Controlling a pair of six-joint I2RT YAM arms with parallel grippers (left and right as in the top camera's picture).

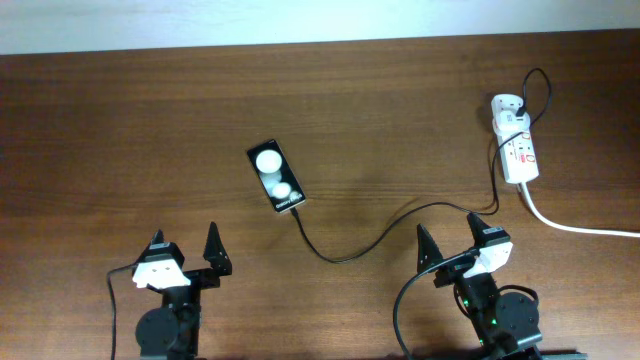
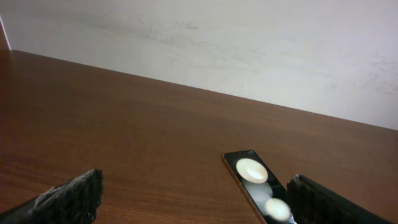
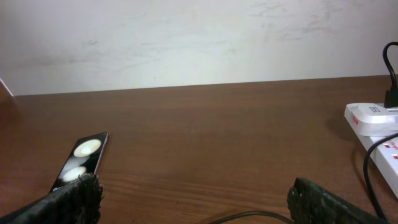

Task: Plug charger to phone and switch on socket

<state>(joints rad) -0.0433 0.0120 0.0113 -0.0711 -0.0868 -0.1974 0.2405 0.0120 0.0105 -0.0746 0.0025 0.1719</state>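
The black phone (image 1: 276, 177) with two white round blobs lies flat on the table's middle. It also shows in the left wrist view (image 2: 258, 184) and the right wrist view (image 3: 83, 158). The thin black charger cable (image 1: 380, 235) runs from the phone's near end, where its tip touches the edge, to the white adapter (image 1: 507, 109) on the white socket strip (image 1: 520, 152). The strip shows at the right edge of the right wrist view (image 3: 379, 134). My left gripper (image 1: 185, 243) and right gripper (image 1: 449, 233) are both open and empty near the front edge.
The strip's thick white cord (image 1: 580, 226) runs off the right edge. A pale wall lies behind the table's far edge (image 2: 205, 93).
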